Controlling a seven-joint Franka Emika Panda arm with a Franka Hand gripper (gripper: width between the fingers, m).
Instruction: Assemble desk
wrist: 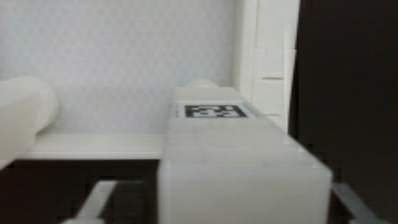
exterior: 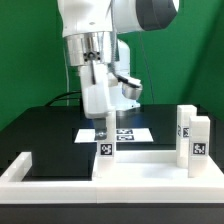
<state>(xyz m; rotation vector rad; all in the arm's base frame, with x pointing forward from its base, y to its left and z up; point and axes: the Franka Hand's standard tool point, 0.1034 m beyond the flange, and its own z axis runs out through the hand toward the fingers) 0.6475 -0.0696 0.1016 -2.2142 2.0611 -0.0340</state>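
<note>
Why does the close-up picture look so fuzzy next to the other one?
The wrist view sits very near a leg, so its white surface fills the frame soft and out of focus; only its tag reads, faintly. The exterior view is evenly lit and sharper, with mild shadow under the fingers and little glare on the black table.

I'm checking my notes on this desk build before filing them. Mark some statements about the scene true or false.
1. The gripper is over an upright leg block. True.
2. Two more leg blocks stand at the exterior view's right. True.
3. The marker board is held in the air. False: it lies flat on the table.
4. The border wall is black. False: it is white.
5. The backdrop is green. True.
</note>
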